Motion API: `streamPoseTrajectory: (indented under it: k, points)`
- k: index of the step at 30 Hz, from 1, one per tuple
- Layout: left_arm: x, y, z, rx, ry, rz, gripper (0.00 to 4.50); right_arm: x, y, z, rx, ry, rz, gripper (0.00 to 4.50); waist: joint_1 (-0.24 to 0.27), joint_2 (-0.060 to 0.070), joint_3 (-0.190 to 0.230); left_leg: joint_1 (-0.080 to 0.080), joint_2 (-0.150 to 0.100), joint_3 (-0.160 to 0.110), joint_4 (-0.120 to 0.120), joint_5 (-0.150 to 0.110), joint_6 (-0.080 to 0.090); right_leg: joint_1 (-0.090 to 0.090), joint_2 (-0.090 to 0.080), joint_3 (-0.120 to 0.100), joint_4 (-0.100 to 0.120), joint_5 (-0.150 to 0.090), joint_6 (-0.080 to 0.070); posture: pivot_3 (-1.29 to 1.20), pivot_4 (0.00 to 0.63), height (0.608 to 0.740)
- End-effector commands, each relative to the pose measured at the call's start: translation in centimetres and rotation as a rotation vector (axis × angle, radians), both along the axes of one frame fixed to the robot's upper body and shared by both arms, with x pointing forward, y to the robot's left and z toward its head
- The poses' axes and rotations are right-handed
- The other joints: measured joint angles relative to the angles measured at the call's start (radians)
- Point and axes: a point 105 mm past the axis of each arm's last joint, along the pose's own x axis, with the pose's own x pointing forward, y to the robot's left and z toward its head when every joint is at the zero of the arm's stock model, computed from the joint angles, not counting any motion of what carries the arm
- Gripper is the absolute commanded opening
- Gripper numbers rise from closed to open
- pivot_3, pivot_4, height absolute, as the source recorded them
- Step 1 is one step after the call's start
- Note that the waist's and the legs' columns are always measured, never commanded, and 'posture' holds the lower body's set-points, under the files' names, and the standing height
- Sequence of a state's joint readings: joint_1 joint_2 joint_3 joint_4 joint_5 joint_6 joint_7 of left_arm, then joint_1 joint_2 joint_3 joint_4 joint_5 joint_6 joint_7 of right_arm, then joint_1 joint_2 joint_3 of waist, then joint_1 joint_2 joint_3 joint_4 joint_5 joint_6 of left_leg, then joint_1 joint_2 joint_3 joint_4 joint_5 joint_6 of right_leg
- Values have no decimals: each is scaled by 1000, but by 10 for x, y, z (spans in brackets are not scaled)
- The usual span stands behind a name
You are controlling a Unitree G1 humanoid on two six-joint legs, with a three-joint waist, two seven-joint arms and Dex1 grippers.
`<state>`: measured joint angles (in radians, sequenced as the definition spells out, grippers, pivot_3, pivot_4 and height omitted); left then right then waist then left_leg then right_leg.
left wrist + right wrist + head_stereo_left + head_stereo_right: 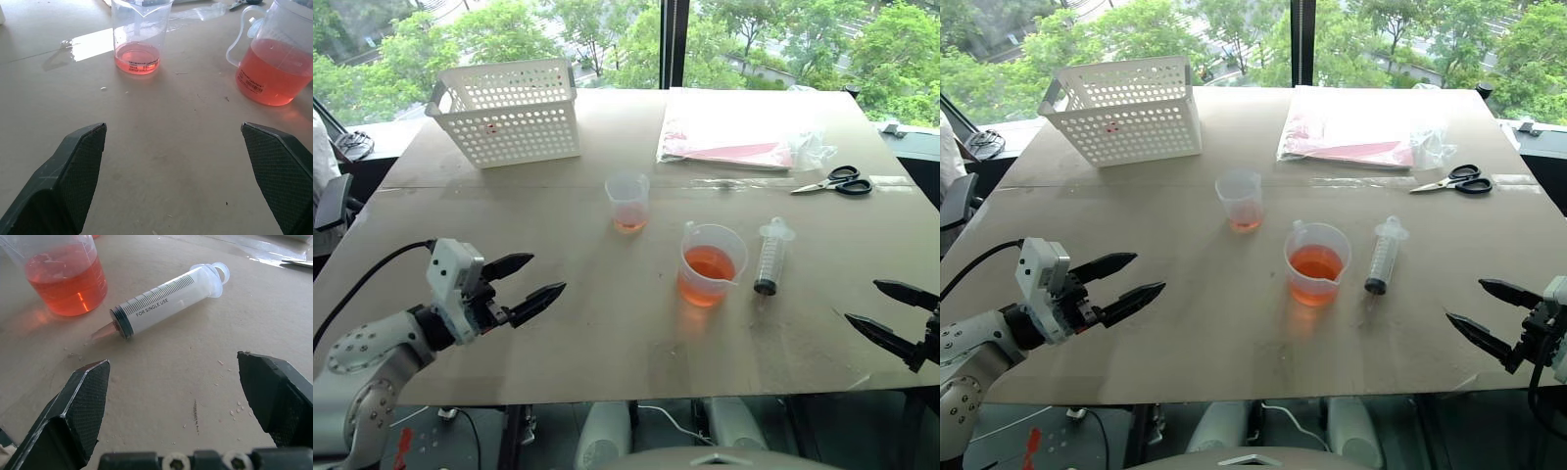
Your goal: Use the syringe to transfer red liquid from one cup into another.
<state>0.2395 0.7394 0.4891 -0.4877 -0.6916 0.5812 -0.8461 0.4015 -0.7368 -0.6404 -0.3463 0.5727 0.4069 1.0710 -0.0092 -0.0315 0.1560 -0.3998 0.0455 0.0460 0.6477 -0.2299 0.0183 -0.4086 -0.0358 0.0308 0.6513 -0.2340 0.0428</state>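
Syringe (771,256) lies flat on the table (558,323) just right of the spouted beaker (710,264), clear barrel, black plunger tip; nozzle end hard to make out. Red liquid (709,266) in beaker, thin layer in the narrow cup (627,201). Left gripper (527,282) and right gripper (889,313) both spread wide, empty, right partly cut off by frame. Bare tabletop around both.

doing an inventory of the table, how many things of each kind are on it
cups: 2, small cup and spouted beaker
syringe: 1
basket: 1
scissors: 1
plastic bag: 1
total: 6
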Motion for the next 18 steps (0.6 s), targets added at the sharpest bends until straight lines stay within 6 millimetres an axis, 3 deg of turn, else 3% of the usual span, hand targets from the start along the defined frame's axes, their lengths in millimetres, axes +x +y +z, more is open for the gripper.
streamPoseTrajectory:
  k: [1, 4, 8, 12, 18]
  points:
    - [2, -13, 25, -6, -76, -73, 4500, 23, 3, 20, -6, -68, -33, 4468, 0, 0, 0, 0, 0, 0, 0, 0, 0, 0, 0, 0, 0, 0, 0, 0, 150, 740]
    - [-2, -54, 58, -37, -147, -276, 4500, 62, 18, 43, -25, -75, -125, 4468, -8, -1, 3, 0, 2, 1, 4, 0, 0, -1, 0, 1, 1, 1, 0, 0, 150, 740]
    - [-12, -80, 71, -11, -156, -442, 4500, 80, 18, 45, -190, 72, -260, 4468, -2, 1, 0, 1, 1, 3, 2, 0, 0, -1, 0, 2, 1, 1, -1, 0, 150, 740]
    - [-20, -91, 73, 40, -172, -551, 4500, 88, 38, 46, -46, 359, -235, 4468, -5, 2, 1, -6, -4, 2, -1, 0, 0, -6, 2, 3, -1, 3, -5, 0, 150, 740]
    - [-23, -99, 77, 46, -185, -593, 4500, 133, 62, 55, 7, 469, -307, 4468, -5, 2, 1, -17, -4, 1, 0, 0, 1, -12, 3, -2, -6, 5, -2, 0, 150, 740]
